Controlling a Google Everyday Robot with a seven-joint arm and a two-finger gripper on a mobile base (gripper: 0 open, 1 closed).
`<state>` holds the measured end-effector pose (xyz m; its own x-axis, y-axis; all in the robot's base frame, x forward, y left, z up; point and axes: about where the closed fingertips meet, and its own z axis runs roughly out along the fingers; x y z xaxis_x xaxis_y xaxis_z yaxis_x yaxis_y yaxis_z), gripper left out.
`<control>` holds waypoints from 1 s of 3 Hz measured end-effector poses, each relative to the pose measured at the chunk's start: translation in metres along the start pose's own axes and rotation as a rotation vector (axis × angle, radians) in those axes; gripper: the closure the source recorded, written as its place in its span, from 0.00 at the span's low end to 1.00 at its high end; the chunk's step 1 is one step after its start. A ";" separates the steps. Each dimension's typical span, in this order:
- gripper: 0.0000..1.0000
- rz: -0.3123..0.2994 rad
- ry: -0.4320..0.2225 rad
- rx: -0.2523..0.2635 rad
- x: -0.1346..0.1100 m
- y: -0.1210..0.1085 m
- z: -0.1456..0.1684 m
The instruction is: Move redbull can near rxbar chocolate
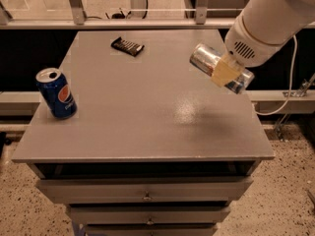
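My gripper (224, 72) hangs over the right side of the grey table (147, 117) and is shut on the redbull can (204, 59). The slim silver can lies tilted almost on its side, lifted above the table, its top end pointing up and left. A tan finger pad (225, 73) covers its middle. The rxbar chocolate (127, 46), a flat black bar, lies at the far middle-left of the table, well to the left of the can.
A blue Pepsi can (56, 93) stands upright near the table's left edge. The table has drawers (145, 195) below its front edge. A metal rail (147, 18) runs behind it. A cable (290, 82) hangs at the right.
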<state>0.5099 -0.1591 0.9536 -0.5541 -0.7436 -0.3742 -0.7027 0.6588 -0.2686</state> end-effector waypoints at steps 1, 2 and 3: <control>1.00 -0.020 -0.078 -0.047 -0.033 -0.005 0.027; 1.00 -0.061 -0.121 -0.101 -0.075 -0.015 0.061; 1.00 -0.120 -0.148 -0.151 -0.120 -0.024 0.097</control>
<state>0.6368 -0.0743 0.9188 -0.3986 -0.7835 -0.4767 -0.8245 0.5338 -0.1878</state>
